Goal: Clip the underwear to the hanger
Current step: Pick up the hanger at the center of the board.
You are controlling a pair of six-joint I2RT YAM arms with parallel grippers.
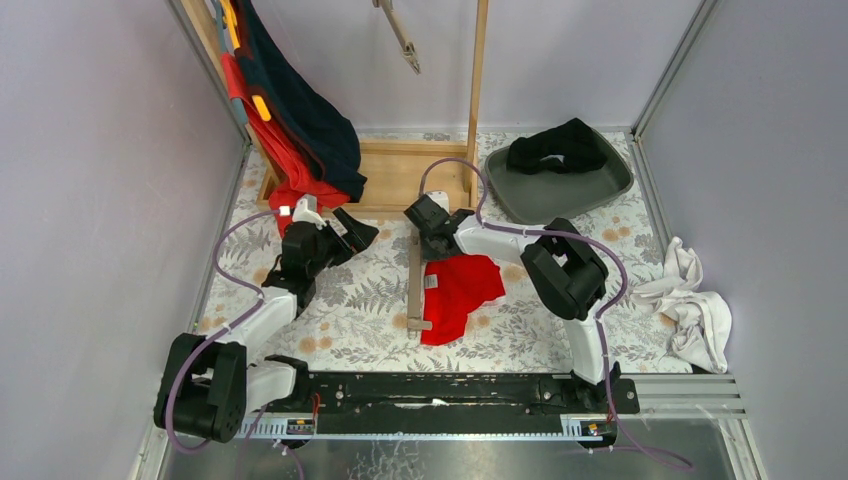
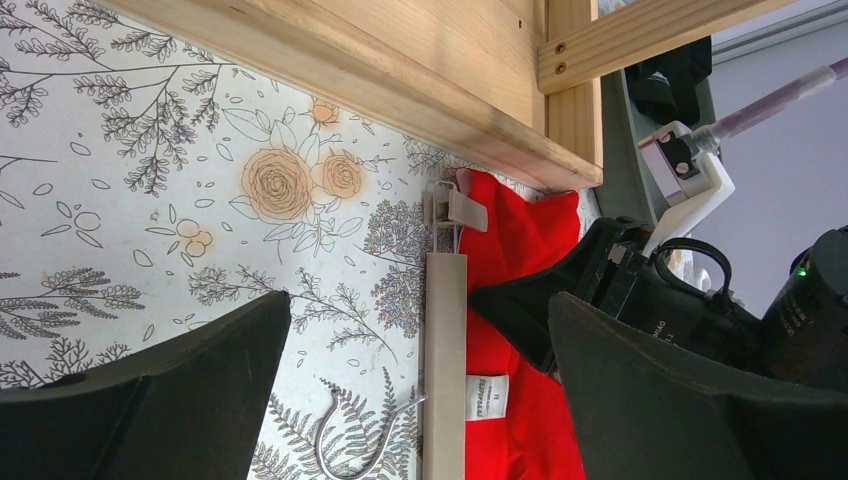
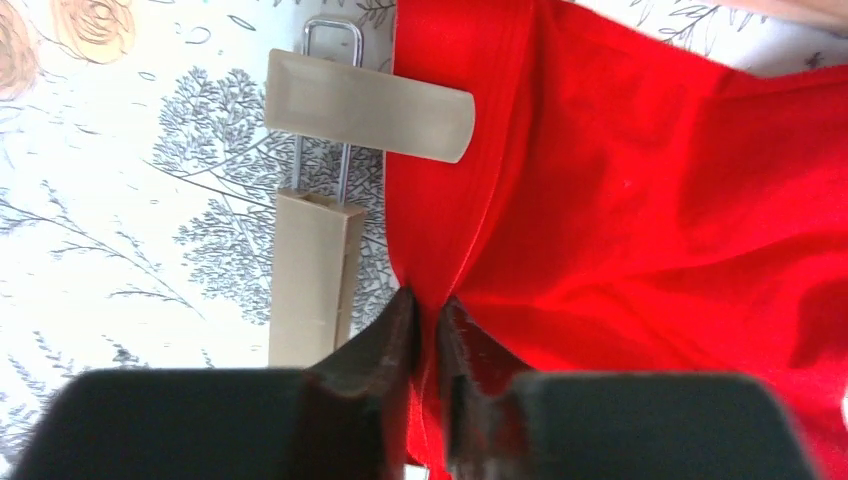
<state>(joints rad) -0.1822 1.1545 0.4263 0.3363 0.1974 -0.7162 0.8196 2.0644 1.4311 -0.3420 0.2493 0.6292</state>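
Red underwear [image 1: 458, 292] lies on the floral table, its waistband along a beige clip hanger [image 1: 414, 285]. In the right wrist view my right gripper [image 3: 428, 312] is shut on a pinched fold of the underwear's [image 3: 620, 200] waistband, just beside the hanger bar [image 3: 308, 275] and below its beige clip [image 3: 368, 105]. My left gripper [image 2: 420, 350] hangs wide open above the hanger [image 2: 445, 365], whose metal hook [image 2: 345, 430] points left. The underwear's [image 2: 520, 240] white label lies next to the bar. The right gripper's black fingers [image 2: 520, 310] rest on the red cloth.
A wooden rack base [image 1: 395, 170] stands behind, with dark blue and red garments [image 1: 300, 120] hanging at its left. A grey tray [image 1: 560, 185] at back right holds a black garment [image 1: 555, 148]. A white cloth [image 1: 690, 300] lies at the right wall.
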